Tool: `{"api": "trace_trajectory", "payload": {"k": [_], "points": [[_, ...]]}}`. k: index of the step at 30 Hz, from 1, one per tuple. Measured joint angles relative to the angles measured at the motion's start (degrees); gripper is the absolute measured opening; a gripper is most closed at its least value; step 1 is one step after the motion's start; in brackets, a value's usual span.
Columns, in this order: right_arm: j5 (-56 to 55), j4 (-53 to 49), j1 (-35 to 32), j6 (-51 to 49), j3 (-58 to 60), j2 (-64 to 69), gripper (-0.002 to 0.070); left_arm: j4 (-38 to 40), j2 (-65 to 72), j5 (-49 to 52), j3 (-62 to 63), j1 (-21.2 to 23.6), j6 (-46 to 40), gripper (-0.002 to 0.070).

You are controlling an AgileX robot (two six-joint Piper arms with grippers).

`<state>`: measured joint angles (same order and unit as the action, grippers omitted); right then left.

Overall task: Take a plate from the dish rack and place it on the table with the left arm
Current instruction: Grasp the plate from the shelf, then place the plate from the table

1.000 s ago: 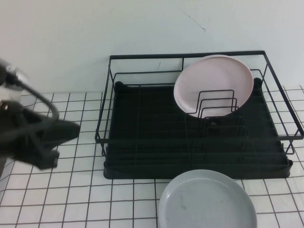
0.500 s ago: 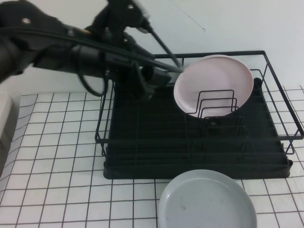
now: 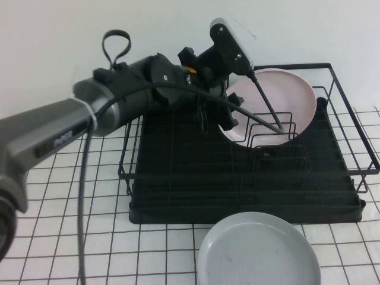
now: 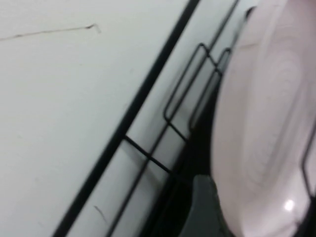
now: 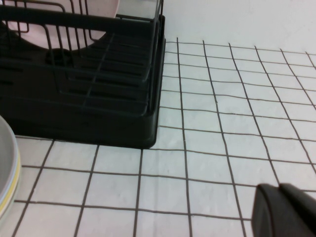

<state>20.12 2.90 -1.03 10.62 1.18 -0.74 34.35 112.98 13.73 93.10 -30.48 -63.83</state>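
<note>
The left arm [image 3: 119, 107] reaches in from the near left, across the far-left corner of the dish rack [image 3: 178, 178], and its left pincer [image 3: 255, 116] sits at the left edge of the pale pink plate [image 3: 285, 98]. The two short dark fingers [image 3: 264, 101] are spread apart at the plate's left rim. Whether either finger presses the plate cannot be told from the high view. A white cap [image 3: 228, 32] tops the wrist, and a black cable loop [image 3: 114, 46] stands up behind it.

The plate stands on edge in the far-right part of the rack, leaning back toward the far wire rail, its lower part behind the wire slots [image 3: 270, 130]. In the left wrist view the plate [image 4: 269, 128] fills the right side, with the rack's wires [image 4: 187, 94] against the white wall.

A pale grey-blue plate [image 3: 258, 252] lies flat on the table [image 3: 59, 237], just in front of the rack's near edge.

The right pincer [image 5: 284, 210] shows only as a dark tip in its own wrist view, low over the gridded table to the right of the rack [image 5: 84, 79] — closed.
</note>
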Motion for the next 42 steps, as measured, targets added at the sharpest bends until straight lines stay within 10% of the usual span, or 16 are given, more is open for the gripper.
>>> {"api": "trace_trajectory", "payload": {"k": [12,20,36,42], "points": [[0.00,0.00,0.00,0.27,0.00,0.00,-0.0004,1.44,7.96,-5.14,7.05,-0.41,-0.99,0.0412],[0.00,0.00,0.00,0.31,0.00,0.00,-0.0004,1.58,10.07,-4.56,7.31,-0.42,-0.99,0.0078],[0.00,0.00,0.00,0.53,0.00,0.00,-0.0004,1.65,-2.32,2.17,7.53,-0.53,-0.12,0.0067],[0.00,0.00,0.00,0.53,0.00,0.00,-0.0004,1.30,-11.11,19.52,7.56,-0.53,10.31,0.0067]]}}
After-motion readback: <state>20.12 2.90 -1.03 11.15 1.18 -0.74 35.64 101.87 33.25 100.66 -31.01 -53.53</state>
